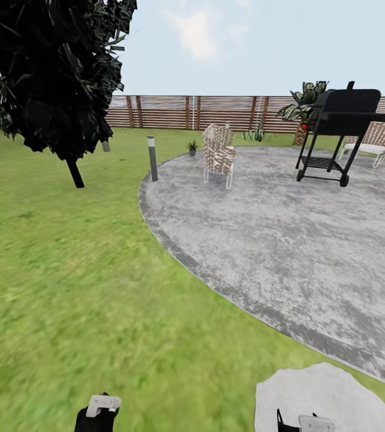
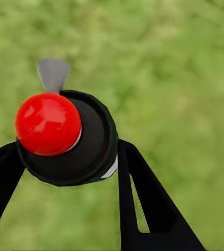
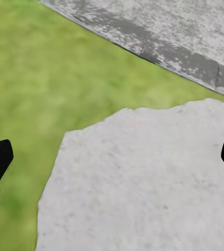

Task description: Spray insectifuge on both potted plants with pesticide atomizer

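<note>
Pesticide atomizer between left jaws

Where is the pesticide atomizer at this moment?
The pesticide atomizer sits clamped between the left gripper fingers in the left wrist view, over green lawn; in the head view that gripper is low on the left.
</note>
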